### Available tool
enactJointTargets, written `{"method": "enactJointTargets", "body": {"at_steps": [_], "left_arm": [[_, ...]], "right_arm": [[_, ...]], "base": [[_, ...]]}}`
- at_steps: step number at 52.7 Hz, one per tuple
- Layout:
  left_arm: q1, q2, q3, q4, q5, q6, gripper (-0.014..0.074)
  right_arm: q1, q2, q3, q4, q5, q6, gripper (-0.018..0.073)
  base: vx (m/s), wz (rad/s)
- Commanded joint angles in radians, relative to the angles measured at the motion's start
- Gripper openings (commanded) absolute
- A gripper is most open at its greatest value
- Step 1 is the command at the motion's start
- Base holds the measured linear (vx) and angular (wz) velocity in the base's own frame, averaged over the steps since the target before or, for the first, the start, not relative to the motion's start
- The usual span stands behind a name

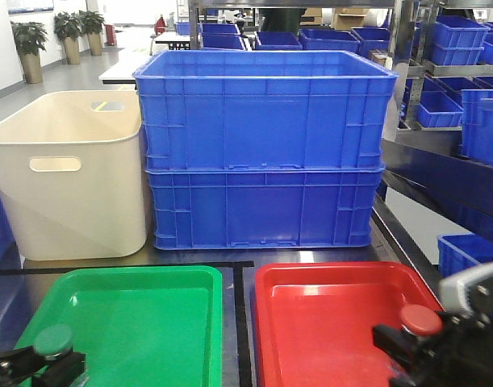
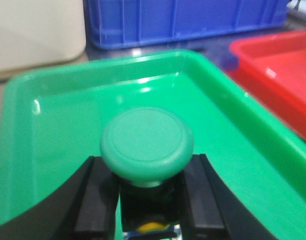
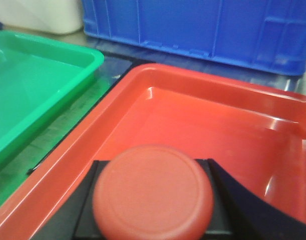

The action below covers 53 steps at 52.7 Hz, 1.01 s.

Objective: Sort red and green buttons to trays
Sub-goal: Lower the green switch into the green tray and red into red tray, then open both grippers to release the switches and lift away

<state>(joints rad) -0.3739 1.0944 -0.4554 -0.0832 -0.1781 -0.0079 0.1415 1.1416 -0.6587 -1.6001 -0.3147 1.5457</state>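
- Left gripper [image 2: 147,197]: pinching green button [image 2: 146,145], over green tray [image 2: 52,100], desk's near-left corner.
- Right gripper [image 3: 153,220]: pinching red button [image 3: 153,192], over red tray [image 3: 203,115], desk's near-right corner.

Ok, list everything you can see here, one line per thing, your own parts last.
green tray: one, green, front left
red tray: one, red, front right, beside the green one
green button: one, green cap, held over the green tray
red button: one, red cap, held over the red tray
blue crates: two, blue, stacked behind the trays
beige tub: one, beige, left of the crates
blue bins: many, blue, on racks at back right
potted plants: three, green, far back left
left tool: one, black, shut on the green button
right tool: one, black, shut on the red button
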Motion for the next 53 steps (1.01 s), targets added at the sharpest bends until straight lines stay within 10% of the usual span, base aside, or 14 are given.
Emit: {"method": "enactJointTargets", "body": {"at_steps": [1, 24, 38, 53], "left_arm": [[-0.004, 0.052, -0.066, -0.009, -0.11, -0.013, 0.0004], [-0.004, 0.155, -0.071, 0.01, -0.184, -0.011, 0.018], [-0.004, 0.155, -0.068, 0.007, -0.183, -0.012, 0.0447], [-0.004, 0.153, -0.068, 0.007, -0.177, -0.013, 0.0505]], "right_arm": [[-0.002, 0.082, -0.094, 0.023, -0.02, -0.016, -0.0008], [-0.002, 0.31, -0.192, 0.022, -0.042, -0.129, 0.0081], [-0.002, 0.312, -0.192, 0.022, -0.059, -0.128, 0.0413], [-0.002, 0.308, -0.192, 0.022, -0.063, -0.128, 0.0651]], "base": [[0.0, 0.0], [0.0, 0.0], [0.0, 0.0], [0.0, 0.0]]}}
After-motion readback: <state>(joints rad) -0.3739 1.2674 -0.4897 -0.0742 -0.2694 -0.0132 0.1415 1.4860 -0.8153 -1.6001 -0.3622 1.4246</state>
